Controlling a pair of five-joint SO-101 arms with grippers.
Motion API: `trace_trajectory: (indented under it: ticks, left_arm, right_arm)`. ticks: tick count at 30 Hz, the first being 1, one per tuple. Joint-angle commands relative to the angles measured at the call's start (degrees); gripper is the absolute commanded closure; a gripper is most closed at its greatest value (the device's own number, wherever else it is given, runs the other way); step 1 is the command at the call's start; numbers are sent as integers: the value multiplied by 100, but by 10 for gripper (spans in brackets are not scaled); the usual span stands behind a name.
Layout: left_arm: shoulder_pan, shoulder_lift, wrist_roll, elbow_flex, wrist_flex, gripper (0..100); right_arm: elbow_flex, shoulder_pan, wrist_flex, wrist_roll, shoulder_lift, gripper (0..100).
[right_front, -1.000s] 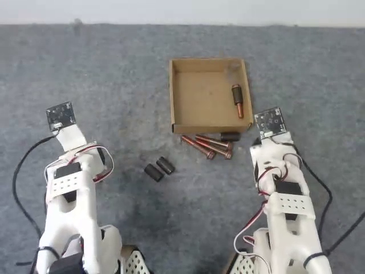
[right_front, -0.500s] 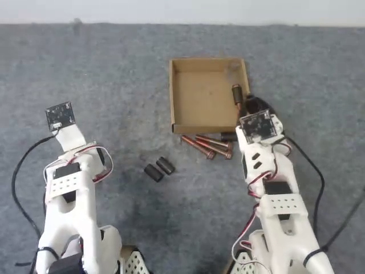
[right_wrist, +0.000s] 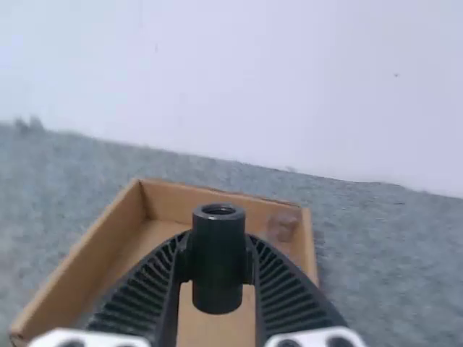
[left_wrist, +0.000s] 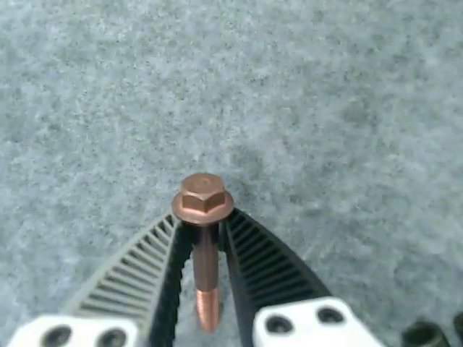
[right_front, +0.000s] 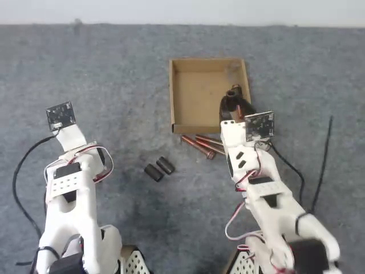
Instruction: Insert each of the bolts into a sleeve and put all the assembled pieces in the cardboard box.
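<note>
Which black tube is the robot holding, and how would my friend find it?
Look for the cardboard box on the grey carpet. Over it, the right gripper pinches a black sleeve. It is the one sleeve held up; the other sleeves lie loose on the carpet.

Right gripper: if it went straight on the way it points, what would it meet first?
Probably the cardboard box: the right gripper, holding a sleeve, points at its inside. Floor or far wall, depth is unclear.

The high camera looks down over the whole table (right_front: 85, 68). The left wrist camera sits close behind the left hand (left_wrist: 205, 220), facing the table; the right one looks almost level past the right hand (right_wrist: 217, 242) at the cardboard box (right_wrist: 166, 204), shared with the high view.
</note>
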Motion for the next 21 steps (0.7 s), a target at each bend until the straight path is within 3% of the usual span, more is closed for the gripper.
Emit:
trace_trajectory:
  ticks: [1, 7, 15, 21]
  left_arm:
    - [-35, -273, -62, -40, -193, 988]
    - [-35, -273, -62, -40, -193, 988]
    - [-35, -273, -70, -40, -202, 988]
    - [-35, -273, -70, -40, -202, 988]
  right_arm:
    - [-536, -233, -892, -589, 673, 992]
    - [-1134, -655, -1473, -862, 1886, 992]
    - [-1785, -813, -3037, -818, 3767, 993]
    - [-1705, -980, -4251, 519, 4611, 993]
